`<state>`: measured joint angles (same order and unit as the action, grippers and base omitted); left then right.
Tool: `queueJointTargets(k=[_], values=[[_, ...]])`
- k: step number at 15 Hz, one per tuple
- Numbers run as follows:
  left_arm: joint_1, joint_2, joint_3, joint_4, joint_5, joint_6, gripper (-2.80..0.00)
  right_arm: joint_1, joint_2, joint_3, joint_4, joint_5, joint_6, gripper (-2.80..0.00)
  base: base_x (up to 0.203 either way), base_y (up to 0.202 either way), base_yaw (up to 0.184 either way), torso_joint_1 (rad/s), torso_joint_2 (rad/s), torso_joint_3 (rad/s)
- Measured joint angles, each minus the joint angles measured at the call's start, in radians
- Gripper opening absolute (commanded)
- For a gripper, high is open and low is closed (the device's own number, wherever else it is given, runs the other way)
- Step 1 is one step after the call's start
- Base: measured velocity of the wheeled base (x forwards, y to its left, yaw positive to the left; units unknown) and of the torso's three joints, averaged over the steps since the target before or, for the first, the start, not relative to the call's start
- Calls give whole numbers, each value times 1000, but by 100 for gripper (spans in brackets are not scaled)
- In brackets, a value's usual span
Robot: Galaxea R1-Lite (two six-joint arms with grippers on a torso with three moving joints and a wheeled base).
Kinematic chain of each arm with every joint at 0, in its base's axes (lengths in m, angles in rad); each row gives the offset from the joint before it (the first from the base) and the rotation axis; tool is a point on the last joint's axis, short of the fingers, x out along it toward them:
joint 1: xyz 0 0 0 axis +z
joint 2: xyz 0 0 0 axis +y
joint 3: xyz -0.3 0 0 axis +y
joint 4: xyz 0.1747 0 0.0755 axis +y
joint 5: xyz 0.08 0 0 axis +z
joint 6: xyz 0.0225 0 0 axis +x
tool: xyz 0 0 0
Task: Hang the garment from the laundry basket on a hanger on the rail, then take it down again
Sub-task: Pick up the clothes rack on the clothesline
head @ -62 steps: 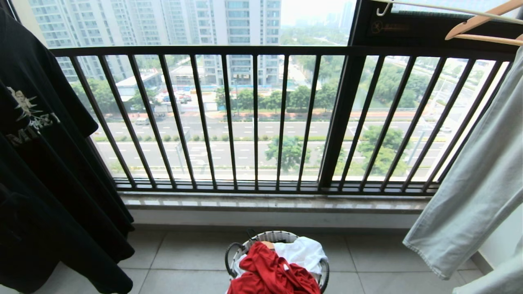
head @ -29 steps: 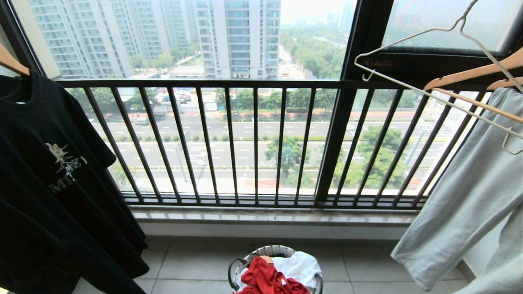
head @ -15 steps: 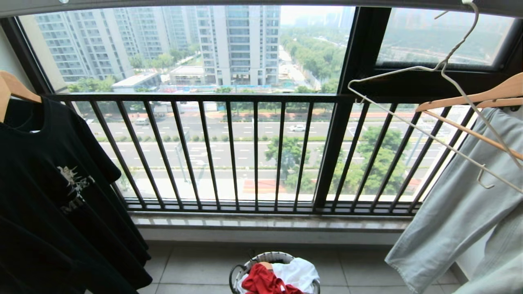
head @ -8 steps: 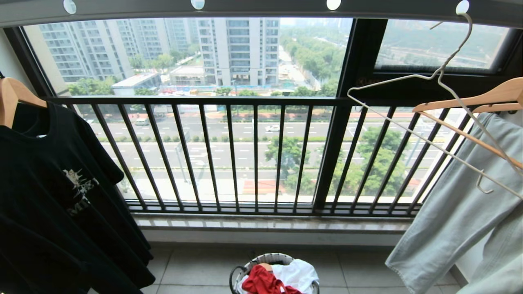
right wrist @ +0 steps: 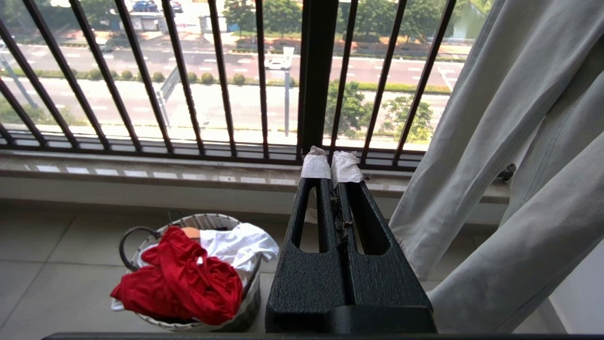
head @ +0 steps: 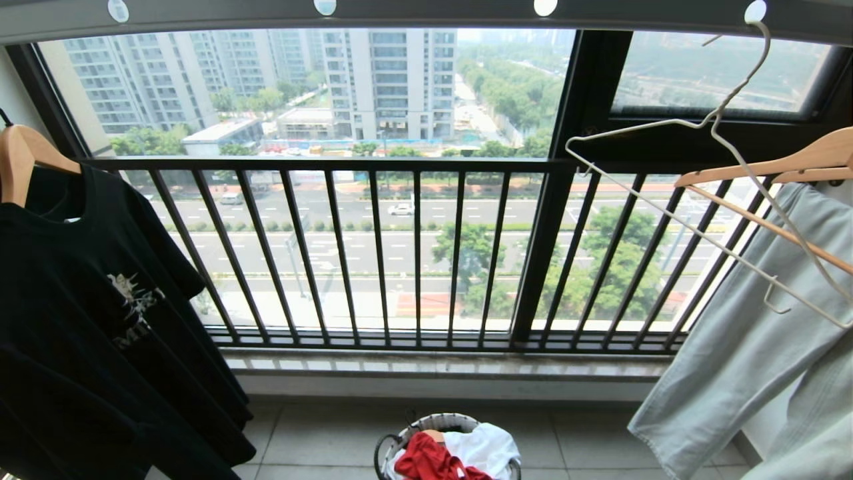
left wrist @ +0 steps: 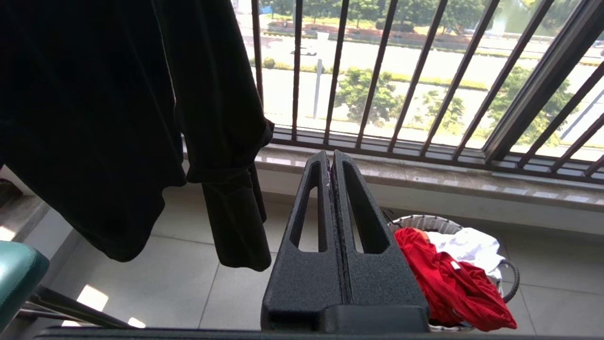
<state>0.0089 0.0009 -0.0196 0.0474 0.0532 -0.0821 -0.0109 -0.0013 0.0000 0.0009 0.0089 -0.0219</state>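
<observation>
The garment [head: 426,460], a red T-shirt, lies crumpled in the laundry basket [head: 440,421] on the floor tiles below the window, beside a white garment [head: 483,445]. It also shows in both wrist views: garment [left wrist: 453,283] in basket [left wrist: 420,221], and garment [right wrist: 184,283] in basket [right wrist: 207,219]. The thin off-white hanger [head: 666,213] hangs bare by its hook from the rail [head: 426,13] at the upper right. My left gripper [left wrist: 331,158] and right gripper [right wrist: 331,163] are both shut on nothing, held above the floor, well apart from the basket. Neither shows in the head view.
A black T-shirt [head: 86,300] hangs on a wooden hanger at the left. Pale trousers [head: 753,347] hang on a tan wooden hanger [head: 766,163] at the right, just behind the thin hanger. A dark barred railing [head: 413,247] and stone sill close the front. A teal seat [left wrist: 16,269] stands at the far left.
The whole head view has risen, so the camera moved: the rail with its holes came into sight at the top and the basket sank to the bottom edge. Nothing itself moved.
</observation>
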Motion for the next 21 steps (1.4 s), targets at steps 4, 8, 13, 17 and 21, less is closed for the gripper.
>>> queueJointTargets(k=[4, 8, 13, 17, 21], values=[[0, 0, 0, 0, 0, 0, -280, 0, 0, 0, 0, 0, 4, -280, 0, 0, 0, 0, 0, 0], [0, 0, 0, 0, 0, 0, -280, 0, 0, -10, 11, -5, -1, -280, 0, 0, 0, 0, 0, 0], [0, 0, 0, 0, 0, 0, -280, 0, 101, -291, 132, -20, -1, -280, 0, 0, 0, 0, 0, 0], [0, 0, 0, 0, 0, 0, -280, 0, 307, -610, 298, 21, -10, -280, 0, 0, 0, 0, 0, 0], [0, 0, 0, 0, 0, 0, -280, 0, 598, -973, 508, 93, -100, -280, 0, 0, 0, 0, 0, 0]])
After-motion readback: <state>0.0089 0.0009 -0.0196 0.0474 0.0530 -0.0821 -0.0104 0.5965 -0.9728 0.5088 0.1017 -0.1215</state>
